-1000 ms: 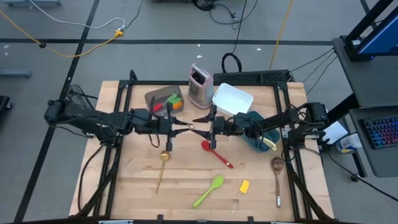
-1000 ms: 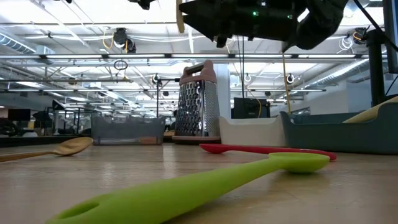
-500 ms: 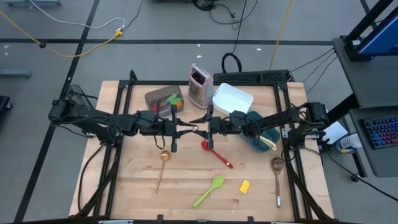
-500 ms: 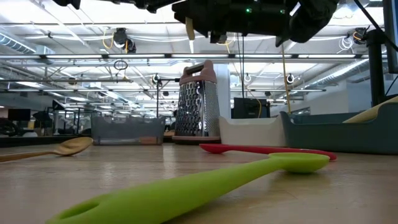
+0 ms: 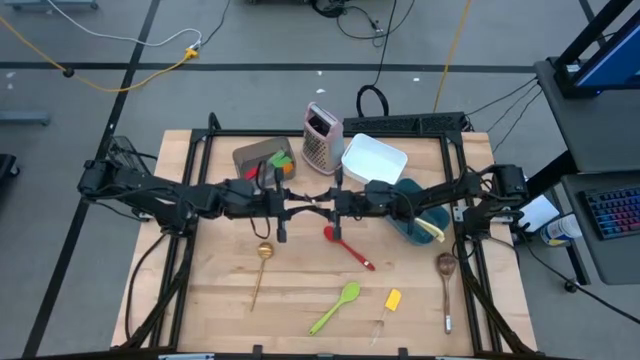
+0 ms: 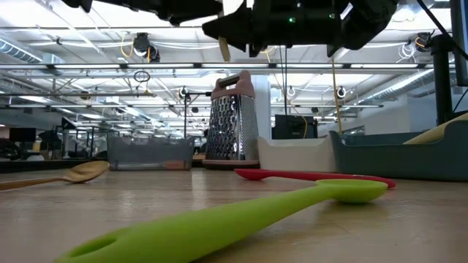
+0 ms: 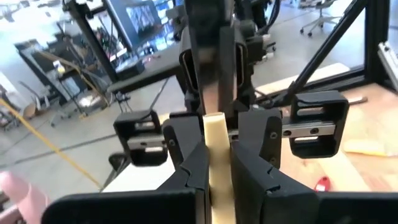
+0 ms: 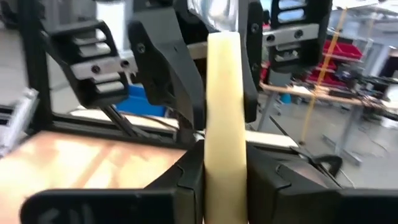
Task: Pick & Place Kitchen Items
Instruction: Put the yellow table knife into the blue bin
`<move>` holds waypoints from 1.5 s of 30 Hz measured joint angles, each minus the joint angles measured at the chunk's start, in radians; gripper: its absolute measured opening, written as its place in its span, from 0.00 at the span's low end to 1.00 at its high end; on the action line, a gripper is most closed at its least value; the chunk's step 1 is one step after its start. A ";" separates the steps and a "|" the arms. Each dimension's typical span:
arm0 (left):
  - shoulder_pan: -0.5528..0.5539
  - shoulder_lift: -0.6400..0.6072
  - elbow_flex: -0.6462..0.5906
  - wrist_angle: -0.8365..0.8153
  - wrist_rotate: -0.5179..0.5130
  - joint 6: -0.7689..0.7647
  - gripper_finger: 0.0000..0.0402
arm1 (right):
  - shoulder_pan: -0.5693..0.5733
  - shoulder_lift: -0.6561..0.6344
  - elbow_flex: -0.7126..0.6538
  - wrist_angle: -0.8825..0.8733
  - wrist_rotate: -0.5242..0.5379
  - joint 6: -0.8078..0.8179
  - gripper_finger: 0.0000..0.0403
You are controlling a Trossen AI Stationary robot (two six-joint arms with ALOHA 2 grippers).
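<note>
Two grippers meet tip to tip above the table's middle: the left gripper [image 5: 303, 206] and the right gripper [image 5: 322, 207] both pinch the same cream-handled knife [image 7: 217, 163], fingers pressed against its handle from either side, the piece held in the air. Just right and nearer lies a red spoon [image 5: 347, 247]; left and nearer, a gold spoon [image 5: 261, 266]. Near the front edge rest a green spoon [image 5: 335, 307], a yellow spatula [image 5: 390, 302] and a wooden spoon [image 5: 446, 285]. A box grater [image 5: 321, 138] stands at the far side.

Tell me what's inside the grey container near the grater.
The grey container holds red, green and orange utensils, per the high view. Its lower edge is hidden by the left arm, so a full count isn't possible.
</note>
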 joint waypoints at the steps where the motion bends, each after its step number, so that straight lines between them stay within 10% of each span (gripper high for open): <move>1: 0.001 0.000 0.000 -0.014 -0.003 -0.007 0.09 | 0.000 0.000 0.000 -0.013 0.021 -0.007 0.17; 12: -0.004 0.000 0.000 -0.241 -0.094 -0.092 0.09 | 0.001 -0.020 -0.001 -0.250 0.158 -0.033 0.15; 26: -0.001 0.000 0.000 -0.333 -0.133 -0.130 0.09 | 0.066 -0.283 -0.001 -0.870 0.573 0.067 0.15; 45: 0.000 0.000 0.000 -0.317 -0.135 -0.127 0.09 | 0.064 -0.459 -0.001 -1.680 0.459 0.654 0.17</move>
